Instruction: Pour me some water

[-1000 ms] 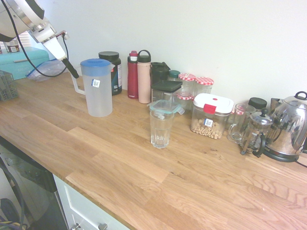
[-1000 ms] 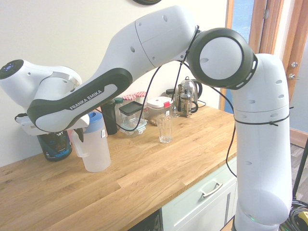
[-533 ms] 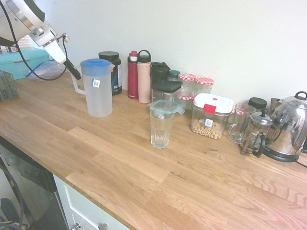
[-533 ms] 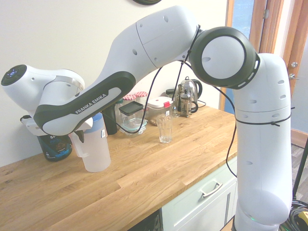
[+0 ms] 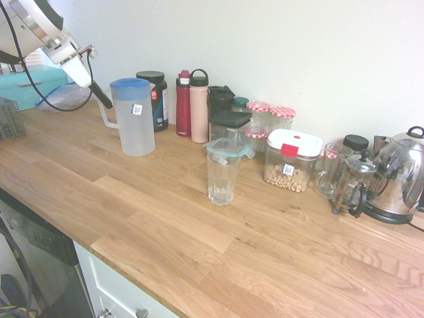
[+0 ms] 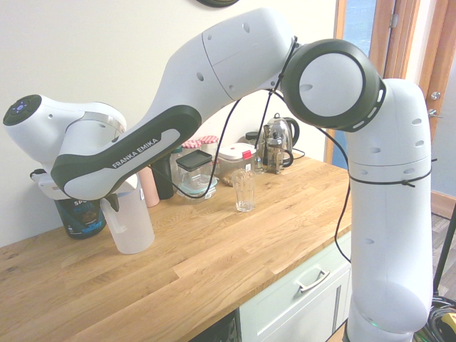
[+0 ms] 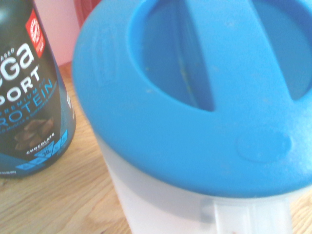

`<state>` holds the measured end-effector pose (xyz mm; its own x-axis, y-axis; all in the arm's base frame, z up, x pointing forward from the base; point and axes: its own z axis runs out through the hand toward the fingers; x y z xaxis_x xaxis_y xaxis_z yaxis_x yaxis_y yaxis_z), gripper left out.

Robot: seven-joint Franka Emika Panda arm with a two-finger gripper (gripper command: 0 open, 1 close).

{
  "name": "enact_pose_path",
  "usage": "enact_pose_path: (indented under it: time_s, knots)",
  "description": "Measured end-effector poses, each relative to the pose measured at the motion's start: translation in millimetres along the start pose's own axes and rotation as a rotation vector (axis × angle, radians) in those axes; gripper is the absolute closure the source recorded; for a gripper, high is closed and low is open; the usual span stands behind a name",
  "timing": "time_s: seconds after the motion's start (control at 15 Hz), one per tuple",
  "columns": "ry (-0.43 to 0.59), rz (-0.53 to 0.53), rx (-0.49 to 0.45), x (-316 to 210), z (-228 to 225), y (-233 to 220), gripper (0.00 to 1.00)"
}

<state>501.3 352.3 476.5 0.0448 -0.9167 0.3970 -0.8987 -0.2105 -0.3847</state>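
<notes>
First exterior view: gripper [image 5: 105, 103] is at the jug [image 5: 134, 118] handle at the table's [image 5: 199, 218] far end. Water presumably inside, level unreadable. Likely heavy, sloshy; handle is the hold.

Gripper [image 5: 105, 101]: the white hand shows with a dark finger at the jug handle [image 5: 106, 118] in the first exterior view; finger state unreadable. In the second exterior view the forearm covers the gripper and the jug [image 6: 132, 224] top. Water can't be made out through the frosted jug wall in any view. Wrist view: jug lid [image 7: 195, 92] cut off at the top and right edges, black protein tub [image 7: 29, 87] cropped at the left, label only partly legible. Kettle [image 5: 401, 175] clipped by the first exterior view's right edge.
</notes>
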Motion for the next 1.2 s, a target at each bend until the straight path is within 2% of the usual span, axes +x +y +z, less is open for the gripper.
enact_pose_path:
  time_s: [0.27, 0.53, 0.67, 0.87, 1.2]
  knots:
    - [-0.027, -0.052, 0.015, 18.9, -3.0, 1.5, 1.00]
    - [-0.072, -0.139, 0.078, 49.1, -53.8, 5.8, 1.00]
    - [-0.147, -0.238, 0.059, 60.9, -77.0, 20.0, 1.00]
    - [-0.241, -0.396, 0.014, 93.7, -75.7, 50.6, 1.00]
    - [-0.327, -0.683, -0.043, 230.1, -70.2, 102.2, 1.00]
